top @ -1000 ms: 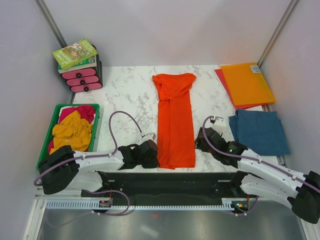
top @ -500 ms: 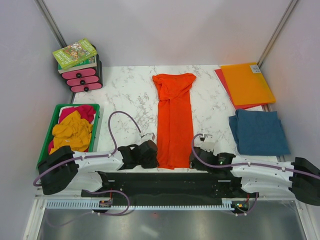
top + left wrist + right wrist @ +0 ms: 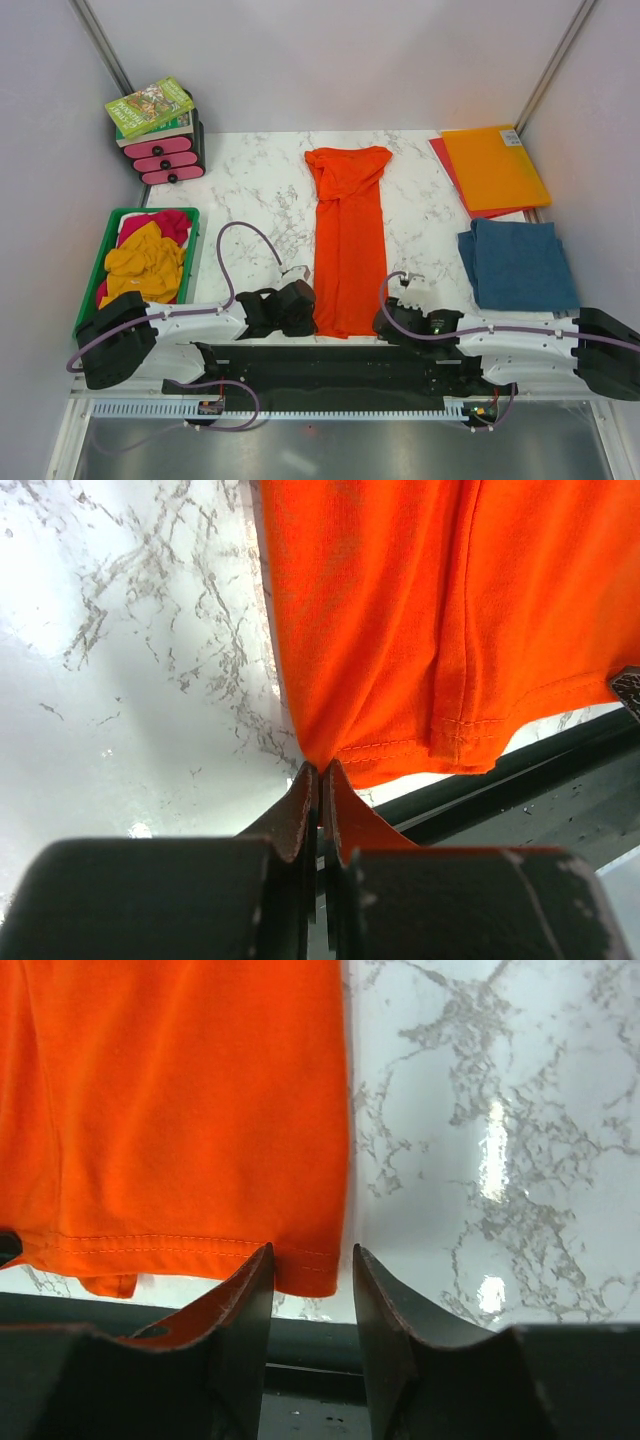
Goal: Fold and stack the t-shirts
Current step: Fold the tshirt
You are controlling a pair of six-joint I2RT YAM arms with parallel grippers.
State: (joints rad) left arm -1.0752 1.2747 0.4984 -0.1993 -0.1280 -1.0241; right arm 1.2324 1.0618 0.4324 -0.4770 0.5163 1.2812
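Orange t-shirt (image 3: 348, 240) lies as long strip, axis near-to-far, mid table (image 3: 250, 190); near hem at near edge. We see left gripper (image 3: 320, 772) pinched together on near-left hem corner. Right gripper (image 3: 310, 1260) apart, straddling near-right corner, not clamped. We judge both equally near. Depth of left bite hidden; top view hides fingertips.

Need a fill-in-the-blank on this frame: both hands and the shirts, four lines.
1. The left hand is ___ on the orange t-shirt's near-left hem corner.
2. The right hand is ___, one finger on either side of the near-right corner.
3. The folded teal t-shirt lies to the orange one's ___.
4. The mustard t-shirt lies in the ___ bin.

Missing words: shut; open; right; green.
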